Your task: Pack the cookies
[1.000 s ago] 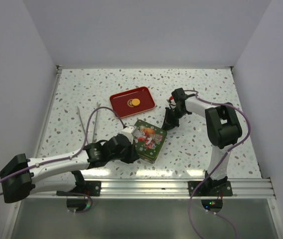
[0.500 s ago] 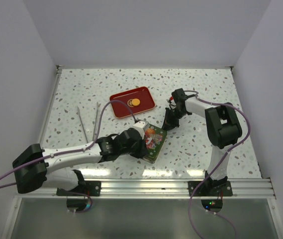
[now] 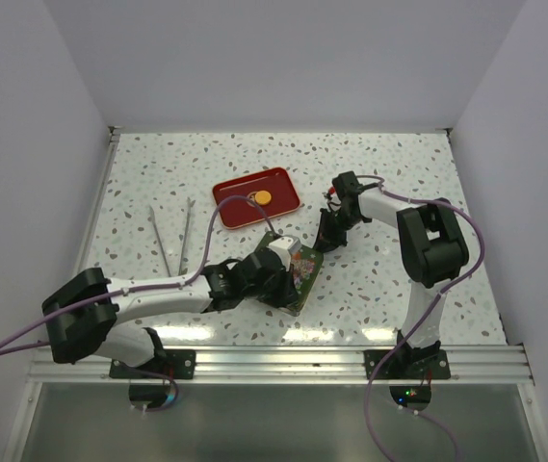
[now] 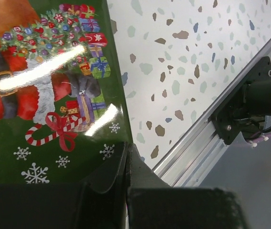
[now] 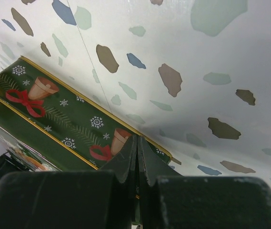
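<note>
Christmas tin point(image 3: 305, 274) braced from two sides.
My left jaws, pressed together, bear on its lid, likely seating it; my right jaws, also closed, guard its far edge against sliding. Beyond, one orange cookie point(image 3: 263, 197) waits on the red tray point(image 3: 235, 205).

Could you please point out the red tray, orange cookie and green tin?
red tray point(image 3: 282, 191), top view, bare right floor.
orange cookie point(image 3: 263, 197), top view, its centre.
green tin point(image 4: 54, 95), left wrist view, printed lid.

Speckled table point(image 3: 399, 164): red tray point(image 3: 288, 191), green Christmas tin point(image 3: 304, 274), two thin rods point(image 3: 159, 236) at left.
</note>
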Action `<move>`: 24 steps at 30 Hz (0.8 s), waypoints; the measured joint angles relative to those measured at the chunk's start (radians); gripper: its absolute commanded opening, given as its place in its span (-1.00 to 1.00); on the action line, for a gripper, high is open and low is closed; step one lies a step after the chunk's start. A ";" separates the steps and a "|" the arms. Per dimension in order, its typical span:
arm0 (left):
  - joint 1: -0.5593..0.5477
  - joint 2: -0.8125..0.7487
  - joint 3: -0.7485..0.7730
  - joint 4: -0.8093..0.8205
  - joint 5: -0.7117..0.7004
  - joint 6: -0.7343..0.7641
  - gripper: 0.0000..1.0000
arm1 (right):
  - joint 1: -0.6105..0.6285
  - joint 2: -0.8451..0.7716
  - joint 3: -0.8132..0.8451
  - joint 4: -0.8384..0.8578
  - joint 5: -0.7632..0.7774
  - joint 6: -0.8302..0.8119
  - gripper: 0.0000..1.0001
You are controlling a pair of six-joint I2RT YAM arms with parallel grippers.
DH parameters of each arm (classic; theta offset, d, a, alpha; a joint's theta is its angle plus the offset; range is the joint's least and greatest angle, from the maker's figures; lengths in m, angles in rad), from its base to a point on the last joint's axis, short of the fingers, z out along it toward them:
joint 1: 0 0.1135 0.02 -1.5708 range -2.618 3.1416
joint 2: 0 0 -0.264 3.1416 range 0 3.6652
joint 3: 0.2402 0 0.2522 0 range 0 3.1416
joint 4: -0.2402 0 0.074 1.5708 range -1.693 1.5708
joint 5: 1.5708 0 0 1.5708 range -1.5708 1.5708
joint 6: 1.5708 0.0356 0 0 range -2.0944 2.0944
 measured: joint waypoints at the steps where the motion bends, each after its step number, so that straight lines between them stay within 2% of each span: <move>1: -0.002 0.000 -0.005 0.013 0.005 0.000 -1.00 | 0.000 0.000 0.000 0.001 0.000 0.000 -1.00; 12: -0.002 0.002 -0.013 0.035 0.023 -0.001 -1.00 | 0.000 0.000 -0.003 0.007 -0.004 -0.001 -1.00; 19: -0.003 -0.034 0.086 -0.090 -0.044 0.003 -1.00 | 0.000 0.000 -0.002 0.005 -0.003 -0.010 -1.00; 24: -0.002 -0.159 0.160 -0.174 -0.144 0.004 -1.00 | -0.001 0.000 0.016 -0.021 0.024 -0.019 -0.96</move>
